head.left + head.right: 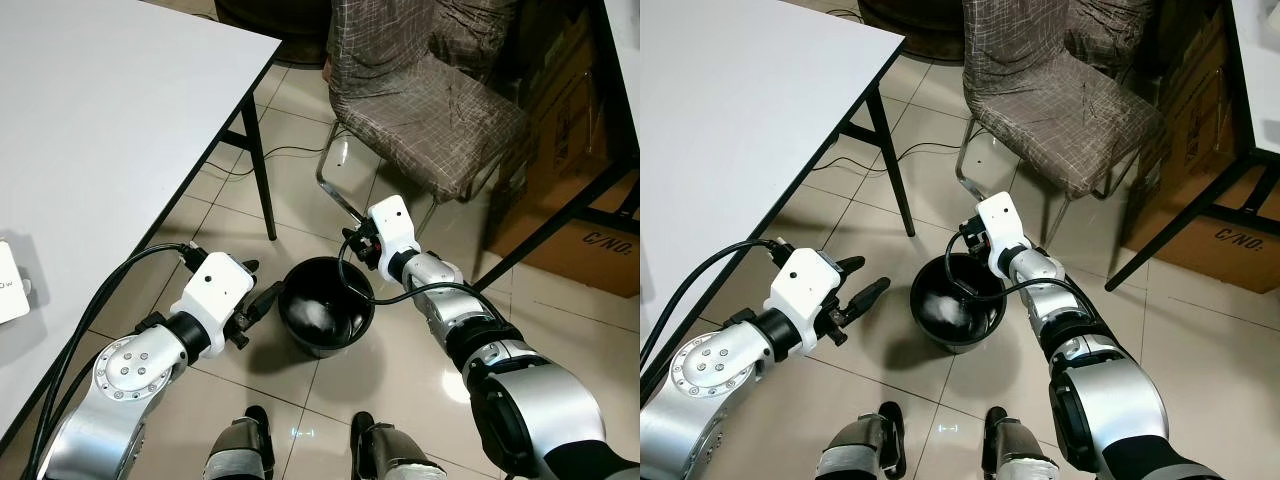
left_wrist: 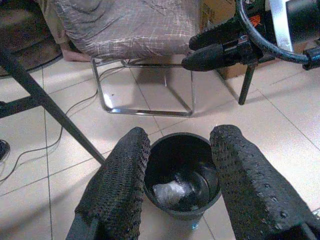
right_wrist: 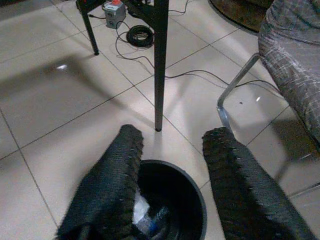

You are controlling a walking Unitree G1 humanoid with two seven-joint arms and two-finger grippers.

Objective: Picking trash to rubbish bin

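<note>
A black rubbish bin stands on the tiled floor just ahead of my feet. Crumpled white trash lies inside it, also visible as trash between my left fingers. My left gripper hangs open and empty beside the bin's left rim. My right gripper hovers open and empty over the bin's far right rim. In the right wrist view the bin sits below the spread fingers.
A white table with a black leg stands on the left. Behind the bin is a chair with a grey patterned cover and chrome frame. A cardboard box sits at the right, and cables trail on the floor.
</note>
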